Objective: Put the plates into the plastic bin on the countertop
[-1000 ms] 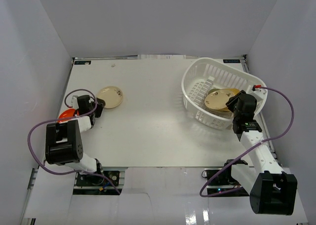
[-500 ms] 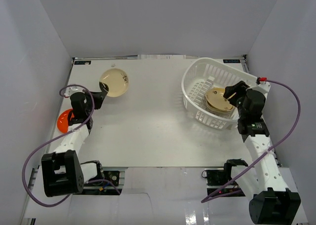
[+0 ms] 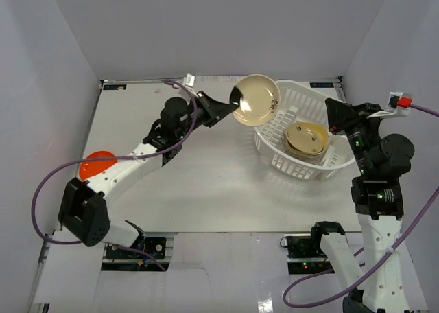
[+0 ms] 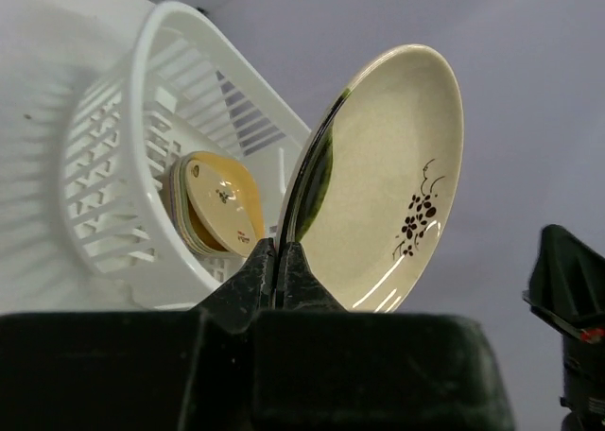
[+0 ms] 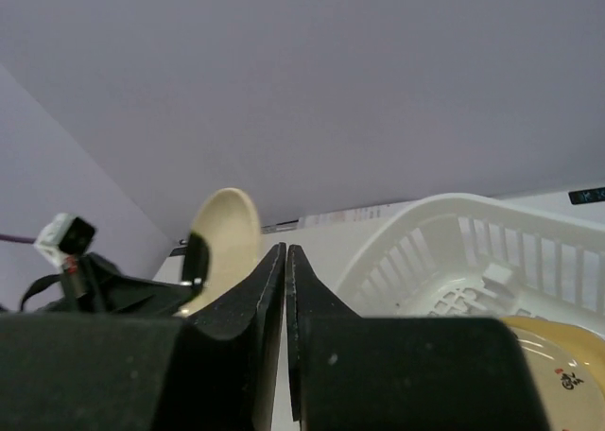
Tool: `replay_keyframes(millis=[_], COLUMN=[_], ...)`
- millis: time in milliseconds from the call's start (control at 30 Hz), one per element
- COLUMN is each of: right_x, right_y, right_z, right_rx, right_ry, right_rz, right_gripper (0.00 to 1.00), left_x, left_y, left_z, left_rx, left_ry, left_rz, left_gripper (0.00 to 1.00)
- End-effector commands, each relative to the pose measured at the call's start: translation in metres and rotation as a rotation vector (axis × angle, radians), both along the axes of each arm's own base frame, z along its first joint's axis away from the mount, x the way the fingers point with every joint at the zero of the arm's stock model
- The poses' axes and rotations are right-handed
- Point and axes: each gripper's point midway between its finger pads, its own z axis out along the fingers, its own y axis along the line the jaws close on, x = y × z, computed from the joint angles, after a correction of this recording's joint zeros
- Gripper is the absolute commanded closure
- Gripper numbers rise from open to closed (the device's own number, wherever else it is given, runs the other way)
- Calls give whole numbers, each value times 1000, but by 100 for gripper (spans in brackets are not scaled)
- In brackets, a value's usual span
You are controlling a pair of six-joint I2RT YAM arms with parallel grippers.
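My left gripper (image 3: 232, 109) (image 4: 280, 251) is shut on the rim of a cream plate (image 3: 256, 99) (image 4: 388, 190) with a dark flower print. It holds the plate tilted in the air over the far-left rim of the white plastic bin (image 3: 269, 106) (image 4: 104, 157). Inside the bin lies a stack of tan and yellow plates (image 3: 307, 138) (image 4: 216, 209) (image 5: 558, 360). An orange plate (image 3: 98, 165) rests on the countertop (image 3: 199, 176) at the left. My right gripper (image 3: 332, 110) (image 5: 285, 253) is shut and empty, raised beside the bin's right rim.
White walls enclose the countertop on three sides. The bin (image 5: 444, 237) sits at the back right corner. The right arm (image 3: 377, 182) stands upright along the right wall, with purple cables trailing from both arms.
The left arm has swung right, carrying the cream plate from the left of the table to above the bin. The right gripper has pulled back out of the bin, risen and shut.
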Motion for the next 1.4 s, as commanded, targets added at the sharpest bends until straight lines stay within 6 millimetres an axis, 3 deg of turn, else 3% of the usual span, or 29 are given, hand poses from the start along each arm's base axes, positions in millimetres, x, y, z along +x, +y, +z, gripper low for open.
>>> replay_keyframes(millis=[0, 33, 100, 133, 167, 200, 233, 267, 300, 333, 367, 467, 500, 567, 600, 767, 933, 1067, 1100, 1167, 1233, 1333, 1367], right_x=[-22, -23, -25, -26, -27, -28, -29, -30, -31, -30, -30, -33, -33, -34, -36, -38, -44, -49, -50, -51, -51, -51, -51], right_y=[11, 11, 8, 7, 7, 5, 5, 4, 4, 4, 4, 8, 8, 9, 9, 9, 13, 16, 16, 18, 20, 25, 28], right_z=[18, 19, 14, 12, 12, 12, 10, 9, 8, 4, 2, -5, -7, -9, -11, -14, -13, -8, -7, -7, -7, -6, -8], right_rx=[-5, -9, -22, -28, -31, -35, -36, -37, -39, -40, -39, -29, -28, -25, -25, -22, -16, -17, -18, -19, -16, -10, -9], right_ry=[-41, -42, -25, -20, -18, -21, -20, -20, -18, -6, -2, 4, 6, 8, 8, 7, 0, -13, -13, -16, -13, -12, -8], right_rz=[70, 66, 52, 48, 45, 34, 30, 28, 25, 26, 30, 52, 52, 55, 55, 55, 81, 101, 101, 114, 122, 155, 174], right_gripper=[91, 91, 88, 88, 87, 87, 87, 87, 87, 86, 86, 87, 86, 85, 85, 85, 84, 84, 83, 83, 82, 82, 82], left_x=[9, 10, 11, 11, 13, 14, 14, 17, 17, 16, 23, 26, 30, 30, 34, 43, 44, 42, 42, 40, 38, 34, 32], left_y=[-43, -71, -96, -117, -129, -139, -155, -165, -174, -186, -194, -217, -219, -226, -227, -229, -233, -237, -237, -238, -237, -235, -230], left_z=[-10, -16, -23, -43, -28, -30, -45, -28, -29, -56, -37, -53, -58, -86, -81, -102, -110, -106, -102, -95, -77, -55, -37], left_rx=[67, 92, 124, 159, 149, 164, 192, 182, 197, 257, 246, 316, 340, 414, 412, 474, 484, 468, 461, 453, 426, 400, 385], left_ry=[1, 18, 27, 54, 37, 36, 50, 26, 20, 60, 26, 32, 34, 65, 58, 90, 95, 89, 81, 66, 38, -7, -32], left_rz=[-15, -53, -75, -98, -107, -113, -126, -121, -131, -143, -118, -112, -93, -91, -79, -42, -46, -69, -73, -86, -92, -101, -97], left_gripper=[100, 100, 100, 100, 100, 100, 100, 100, 100, 100, 100, 100, 100, 100, 100, 100, 98, 75, 62, 51, 34, 18, 17])
